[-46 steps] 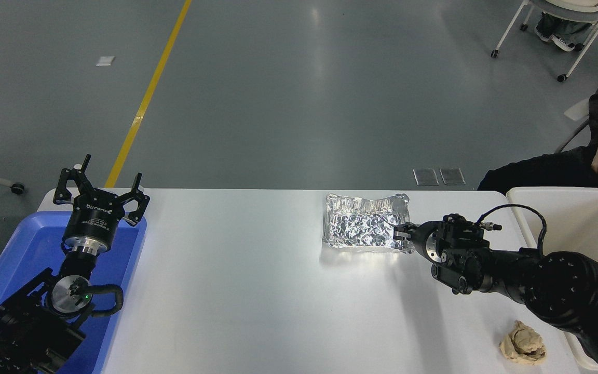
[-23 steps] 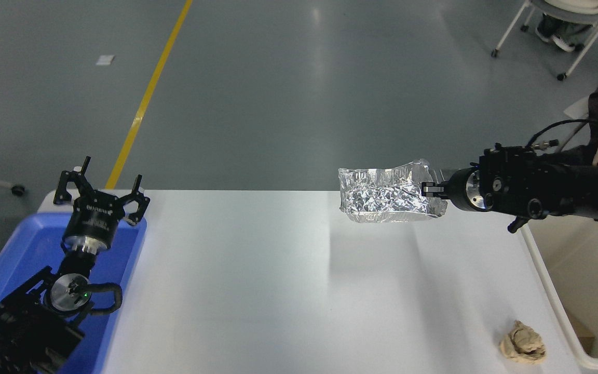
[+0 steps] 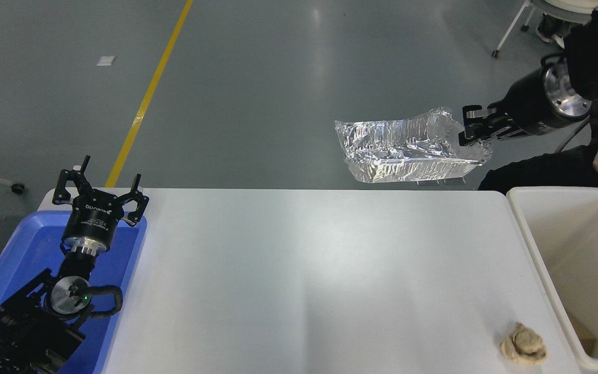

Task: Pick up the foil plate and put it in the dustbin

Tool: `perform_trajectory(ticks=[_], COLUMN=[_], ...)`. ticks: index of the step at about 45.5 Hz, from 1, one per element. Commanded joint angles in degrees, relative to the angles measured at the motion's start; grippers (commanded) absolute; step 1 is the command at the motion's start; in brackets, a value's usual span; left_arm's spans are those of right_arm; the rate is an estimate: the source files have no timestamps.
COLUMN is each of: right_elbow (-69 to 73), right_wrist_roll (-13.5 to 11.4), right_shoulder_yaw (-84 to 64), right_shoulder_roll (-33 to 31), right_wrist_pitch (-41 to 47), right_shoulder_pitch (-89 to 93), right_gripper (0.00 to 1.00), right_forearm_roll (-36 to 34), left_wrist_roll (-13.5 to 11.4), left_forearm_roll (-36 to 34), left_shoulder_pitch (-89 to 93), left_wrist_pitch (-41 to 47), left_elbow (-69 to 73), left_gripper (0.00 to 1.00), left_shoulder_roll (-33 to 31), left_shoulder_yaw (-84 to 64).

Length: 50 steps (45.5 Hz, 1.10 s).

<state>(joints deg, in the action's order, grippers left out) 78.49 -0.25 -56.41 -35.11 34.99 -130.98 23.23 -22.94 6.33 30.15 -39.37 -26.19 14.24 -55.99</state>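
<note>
right end effector (image 3: pixel 469 131) pinches the foil plate (image 3: pixel 408 151) by its right rim; plate extends leftward; dustbin (image 3: pixel 530 244) lies below-right of it.

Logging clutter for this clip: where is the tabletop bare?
Bare: the white table from the blue tray at left to the dustbin at right. Only a beige paper lump sits near the right front. The foil plate hangs above.
</note>
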Motion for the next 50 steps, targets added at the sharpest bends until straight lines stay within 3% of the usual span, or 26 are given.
perform_trajectory(ticks=[1,14,22,28,32,41,50], right_elbow=[2.72,1.58,-5.70,-15.10,-19.94,-27.51,-39.44], right_wrist_roll=[-0.89,-2.91,-2.82,-2.38,-1.86,-0.62,-0.63], right_shoulder_yaw=[-4.49,-9.76,-10.56,-8.02,-4.50,7.53,22.56], right_shoulder_roll=[-1.10,-7.69,-19.81,-29.04,-31.95,-31.60,-21.60], right_wrist_pitch=[2.36,2.36,1.84,0.61,-2.99,-17.22,-26.19], right_shoulder_pitch=[-7.36,-6.84,-1.05,7.82,17.39,45.25,71.45], right_gripper=[0.00,0.00,0.00,0.00,0.00,0.00,0.00], right_forearm_roll=[-0.03,4.26,13.24,14.73,14.82,12.02,-1.51], left_wrist_roll=[0.00,0.00,0.00,0.00,-0.09,0.00,0.00], left_forearm_roll=[0.00,0.00,0.00,0.00,0.08,0.08,0.08], left_shoulder_pitch=[-0.01,0.08,0.08,0.08,0.08,0.08,0.08], left_wrist_pitch=[0.00,0.00,0.00,0.00,-0.09,-0.09,0.00], left_elbow=[0.00,0.00,0.00,0.00,0.00,0.00,0.00], left_gripper=[1.00,1.00,1.00,1.00,1.00,1.00,1.00], left_shoulder_roll=[0.00,0.00,0.00,-0.08,0.00,0.00,0.00], left_shoulder_yaw=[0.00,0.09,0.00,0.00,0.00,0.00,0.00])
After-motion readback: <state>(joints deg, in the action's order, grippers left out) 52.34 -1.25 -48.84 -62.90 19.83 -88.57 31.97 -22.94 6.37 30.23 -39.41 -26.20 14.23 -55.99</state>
